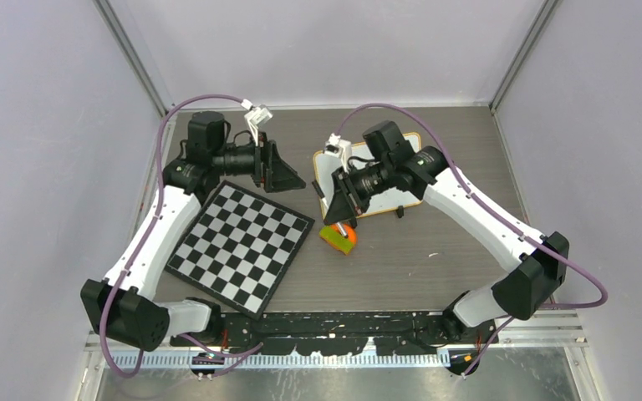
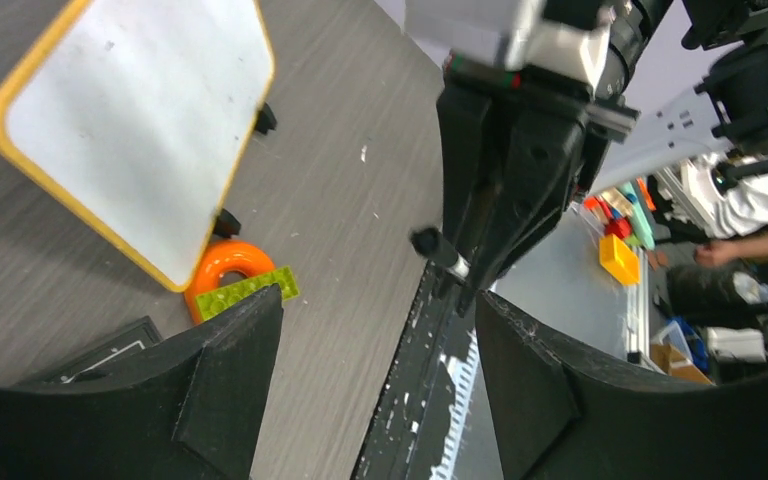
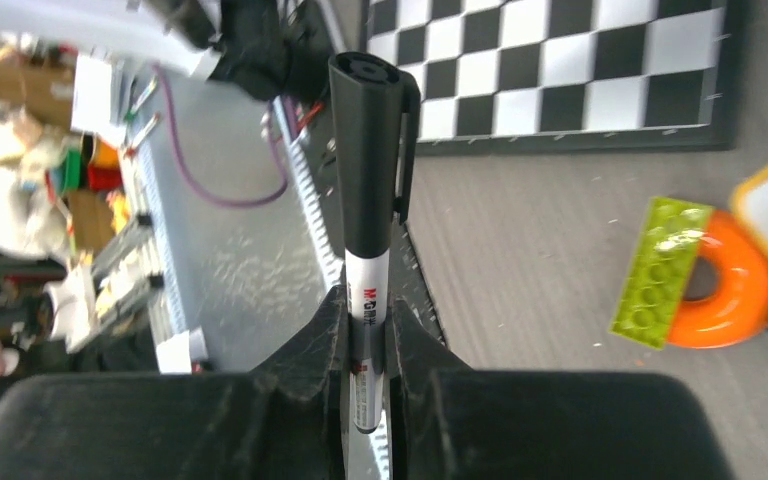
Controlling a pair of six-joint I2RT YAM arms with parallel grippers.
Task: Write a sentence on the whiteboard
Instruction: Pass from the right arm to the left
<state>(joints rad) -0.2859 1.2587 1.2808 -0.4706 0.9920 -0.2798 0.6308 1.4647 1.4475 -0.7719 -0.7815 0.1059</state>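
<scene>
Top external view: both arms reach inward over a dark grey wood-grain bench (image 1: 435, 251).
Whiteboard: a small rectangular glossy white whiteboard with a thin yellow frame (image 1: 324, 174) lies face up toward the far centre-right of the bench, partly covered by the right arm. A small black foot projects from its near edge.
Whiteboard face: in the left wrist view the whiteboard (image 2: 130, 120) shows a plain white surface with a few faint specks.
Left fingers: the left fingers (image 2: 230, 380) are spread apart with nothing between them. They hang above the bare bench between the chequered board and the whiteboard, pointing toward the whiteboard.
Right fingers: the right fingers (image 3: 310, 360) are clamped on the white barrel of a black-capped marker (image 3: 370, 170). The cap, with its clip, is seated on the marker.
Chequered board: a square black-and-white chequered board (image 1: 241, 248) lies flat at centre-left, turned diagonally, its right corner close to the whiteboard.
Ring and brick: an orange plastic ring (image 3: 735, 290) sits just beside the whiteboard's near-left corner. A lime-green studded brick (image 3: 660, 270) lies across it.
</scene>
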